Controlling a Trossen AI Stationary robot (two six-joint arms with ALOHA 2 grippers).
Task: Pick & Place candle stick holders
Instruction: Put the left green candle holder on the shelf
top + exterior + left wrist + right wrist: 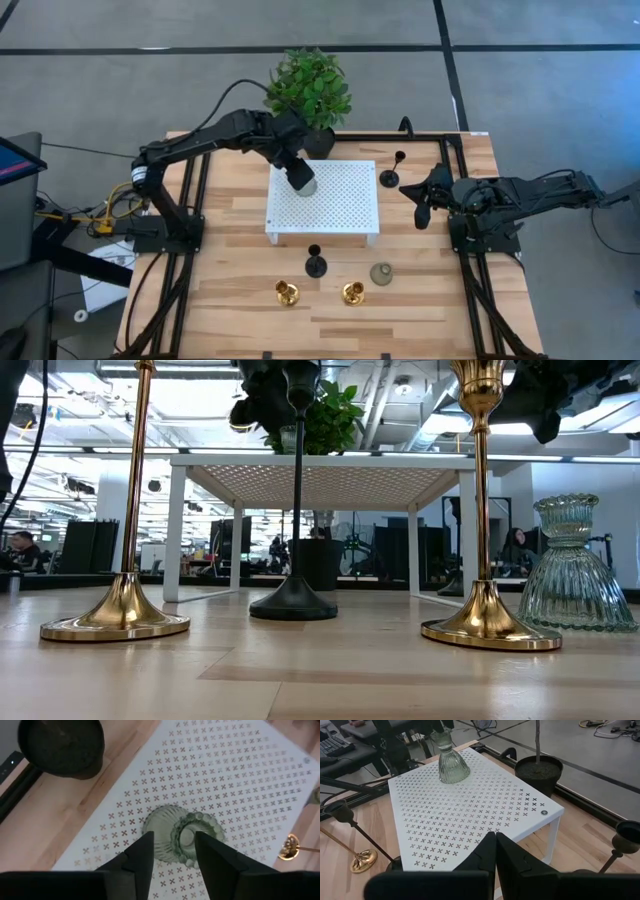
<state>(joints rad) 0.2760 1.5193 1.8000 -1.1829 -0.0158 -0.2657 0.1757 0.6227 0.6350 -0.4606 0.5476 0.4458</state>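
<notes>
Left gripper open around grey-green holder on platform; right gripper closed, empty.

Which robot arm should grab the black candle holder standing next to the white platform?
Probably the right. The right gripper waits shut close beside that black candle holder, with nothing in it. The left gripper is busy over the platform, open around the green holder.
</notes>
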